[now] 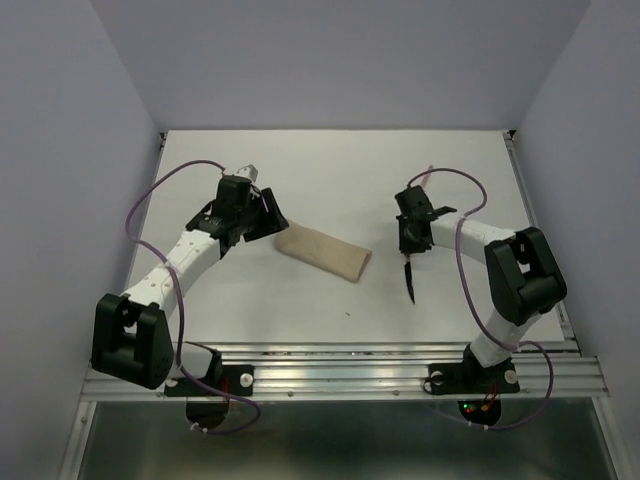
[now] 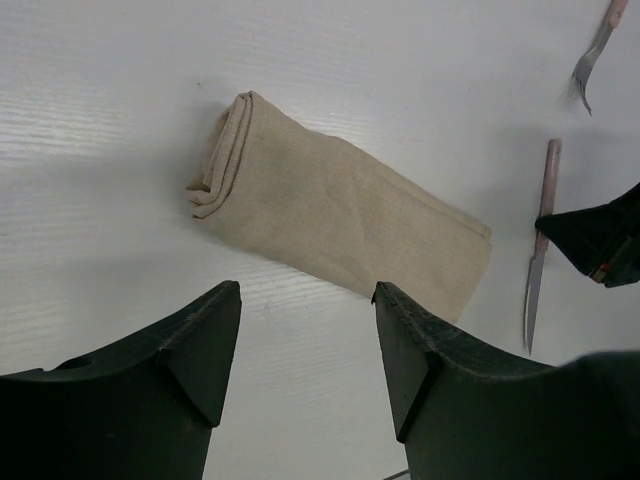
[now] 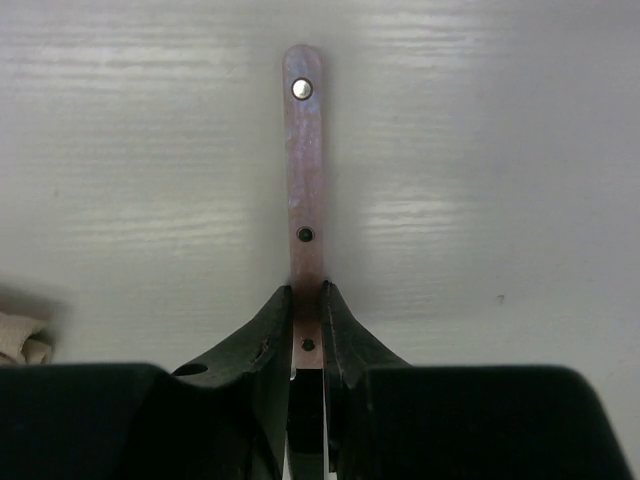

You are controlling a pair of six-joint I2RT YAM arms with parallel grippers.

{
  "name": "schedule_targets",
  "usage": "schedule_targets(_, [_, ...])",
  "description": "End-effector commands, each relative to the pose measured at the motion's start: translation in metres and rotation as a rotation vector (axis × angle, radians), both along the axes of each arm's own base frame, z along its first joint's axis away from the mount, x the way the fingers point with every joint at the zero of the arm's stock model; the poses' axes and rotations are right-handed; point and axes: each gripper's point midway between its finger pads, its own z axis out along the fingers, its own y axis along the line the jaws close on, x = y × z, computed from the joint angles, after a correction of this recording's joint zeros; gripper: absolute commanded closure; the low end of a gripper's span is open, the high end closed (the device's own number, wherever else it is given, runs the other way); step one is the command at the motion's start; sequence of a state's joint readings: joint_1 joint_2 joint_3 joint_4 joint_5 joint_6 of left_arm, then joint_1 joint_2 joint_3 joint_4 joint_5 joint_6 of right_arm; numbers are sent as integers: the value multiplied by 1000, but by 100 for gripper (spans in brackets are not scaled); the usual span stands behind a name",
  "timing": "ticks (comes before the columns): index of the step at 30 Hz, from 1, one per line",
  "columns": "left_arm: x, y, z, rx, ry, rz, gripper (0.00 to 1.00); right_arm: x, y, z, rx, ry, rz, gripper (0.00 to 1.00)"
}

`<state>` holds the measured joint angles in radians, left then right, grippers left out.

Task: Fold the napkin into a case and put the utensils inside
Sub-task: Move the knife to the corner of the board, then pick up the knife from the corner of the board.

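Right tool [image 3: 308, 297] pinched narrow on knife [image 3: 304, 160], low on pink handle near blade end. Knife flat on surface [image 1: 330, 170] or barely off it, cannot tell. Left tool [image 2: 305, 300] wide, holding nothing, hovering just beside case [image 2: 330, 215]. Case lies flat mid-surface, between 2 tools. Fork [image 2: 594, 52] loose beyond knife.

Risks:
- thin handle pivots or slips in pinch on lift
- blade tip shoves unpinned case instead of entering
- layers at rolled end snag tip, cloth unfolds
- swing clips fork

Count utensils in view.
2. Knife, held by the right end effector, right of the folded napkin; fork near it, cut off at the left wrist view's top edge.
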<state>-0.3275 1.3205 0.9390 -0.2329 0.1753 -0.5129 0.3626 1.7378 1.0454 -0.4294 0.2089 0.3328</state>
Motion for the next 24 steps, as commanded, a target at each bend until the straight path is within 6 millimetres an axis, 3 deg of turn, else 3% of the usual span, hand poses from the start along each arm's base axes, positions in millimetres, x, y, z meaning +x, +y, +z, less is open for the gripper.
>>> schedule_targets(1, [10,-3,18,10,-51,-15,34,-21,16,4,31,-14,49,85])
schedule_targets(9, [10,-5,11,18,-33,-19,34,-35,19,0,35,-34,51,75])
schedule_targets(19, [13,-8,4,25,-17,-28,34,-51,30,-19,25,1,91,44])
schedule_targets(24, [14,-9,1,28,-10,-34,34,-56,32,-26,12,41,94,42])
